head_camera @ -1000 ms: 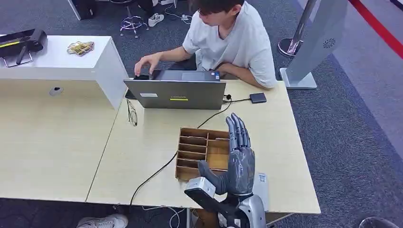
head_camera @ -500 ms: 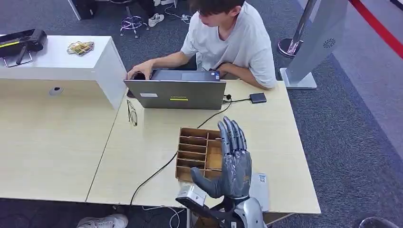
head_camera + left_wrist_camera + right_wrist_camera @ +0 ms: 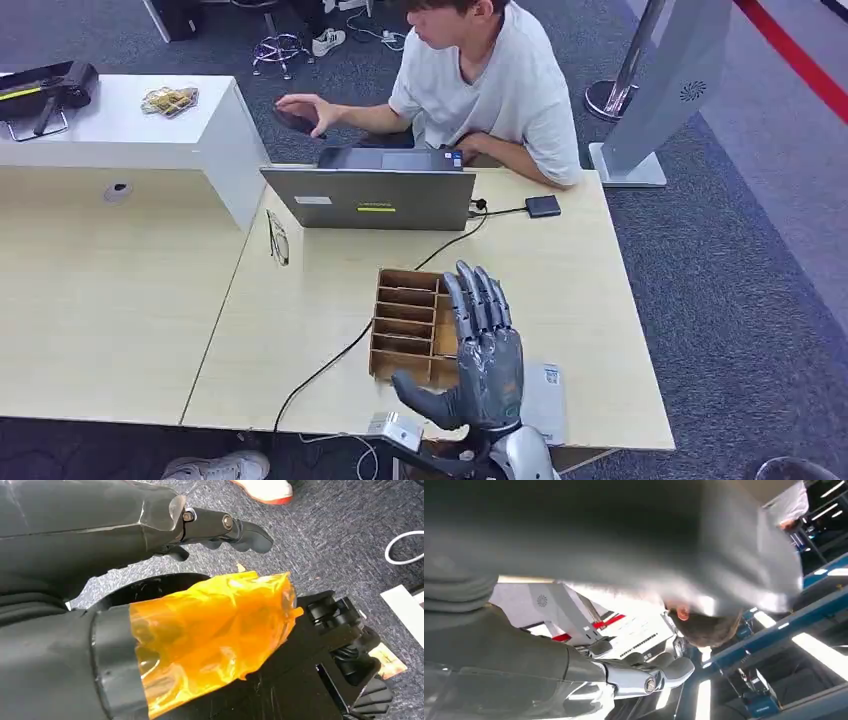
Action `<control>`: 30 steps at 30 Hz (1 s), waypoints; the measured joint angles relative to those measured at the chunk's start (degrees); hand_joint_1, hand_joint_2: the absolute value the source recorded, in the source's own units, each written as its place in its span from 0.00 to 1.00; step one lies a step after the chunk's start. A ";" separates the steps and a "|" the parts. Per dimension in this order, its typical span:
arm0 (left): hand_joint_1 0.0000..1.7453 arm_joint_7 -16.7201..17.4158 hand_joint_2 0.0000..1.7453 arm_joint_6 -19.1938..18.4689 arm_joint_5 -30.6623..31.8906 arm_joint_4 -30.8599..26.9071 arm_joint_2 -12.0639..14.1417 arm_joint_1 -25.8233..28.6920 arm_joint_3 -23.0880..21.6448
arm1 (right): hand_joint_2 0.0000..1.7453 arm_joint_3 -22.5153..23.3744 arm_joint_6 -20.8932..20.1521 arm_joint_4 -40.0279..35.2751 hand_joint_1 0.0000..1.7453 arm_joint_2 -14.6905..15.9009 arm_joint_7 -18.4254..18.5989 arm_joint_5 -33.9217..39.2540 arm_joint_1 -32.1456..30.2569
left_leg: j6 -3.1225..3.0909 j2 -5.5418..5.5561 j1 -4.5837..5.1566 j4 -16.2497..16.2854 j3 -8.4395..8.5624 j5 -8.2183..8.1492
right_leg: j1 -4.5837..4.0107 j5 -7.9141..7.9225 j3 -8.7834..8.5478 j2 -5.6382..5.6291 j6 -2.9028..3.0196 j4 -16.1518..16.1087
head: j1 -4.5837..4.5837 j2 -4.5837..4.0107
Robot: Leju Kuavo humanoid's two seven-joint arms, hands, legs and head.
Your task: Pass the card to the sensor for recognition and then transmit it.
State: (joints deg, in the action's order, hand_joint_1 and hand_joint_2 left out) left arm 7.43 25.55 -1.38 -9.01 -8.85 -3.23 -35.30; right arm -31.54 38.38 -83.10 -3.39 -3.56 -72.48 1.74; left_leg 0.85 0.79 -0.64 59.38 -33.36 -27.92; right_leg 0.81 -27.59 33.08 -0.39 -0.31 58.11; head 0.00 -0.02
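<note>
Over wooden organizer (image 3: pixel 405 322) at table's 6 o'clock, right hand (image 3: pixel 482 350) raised, fingers spread, empty; pre-grasp step. Next: find card, unseen.

The right hand (image 3: pixel 487 352) looks like glossy grey metal. The divided tray (image 3: pixel 405 322) at its 10 o'clock is bare matt wood on a smooth pale laminate table (image 3: pixel 300 320); the floor is rough carpet (image 3: pixel 740 290).

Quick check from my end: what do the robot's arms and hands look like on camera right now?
In the head view the right robot hand is gunmetal grey with a glossy plate on its back, darker segmented fingers and a thick grey thumb; the wrist below is silver. In the left wrist view the left robot hand is dark grey, with crinkled orange film nearby.
</note>
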 joint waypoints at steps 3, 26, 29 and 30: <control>0.00 -0.17 0.00 0.00 -0.20 0.00 0.00 0.00 0.00 | 1.00 0.09 0.00 0.20 0.00 0.05 0.04 -0.51 -0.20 | 0.00 -0.01 0.00 0.00 0.00 0.00 | 0.00 0.00 0.01 0.00 0.00 0.00 | 0.00 0.00; 0.00 -0.70 0.00 0.09 -0.33 0.00 0.00 0.04 0.48 | 1.00 0.07 0.02 4.76 0.00 1.40 4.66 -1.09 -1.60 | 0.00 -0.01 0.00 0.00 0.00 0.00 | 0.00 0.00 0.01 0.00 0.00 0.00 | -0.02 0.00; 0.00 -0.70 0.00 0.09 -0.33 0.00 0.00 0.04 0.50 | 1.00 0.04 0.02 5.22 0.00 1.42 5.25 -0.90 -1.57 | 0.00 -0.01 0.00 0.00 -0.01 0.00 | 0.00 0.00 0.01 0.00 0.00 0.00 | 0.00 0.00; 0.00 -0.70 0.00 0.09 -0.33 0.00 0.00 0.04 0.50 | 1.00 0.04 0.02 5.35 0.00 1.42 5.40 -0.77 -1.56 | 0.00 -0.01 0.00 0.00 0.00 0.00 | 0.00 0.00 0.01 0.00 0.00 0.00 | -0.02 0.00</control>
State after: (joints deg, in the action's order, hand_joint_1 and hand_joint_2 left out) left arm 6.73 25.64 -1.70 -9.01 -8.85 -3.19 -34.80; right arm -31.50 38.40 -77.75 -1.97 1.84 -73.24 0.18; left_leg 0.85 0.78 -0.64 59.38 -33.36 -27.92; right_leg 0.81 -27.59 33.09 -0.39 -0.31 58.11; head -0.02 -0.02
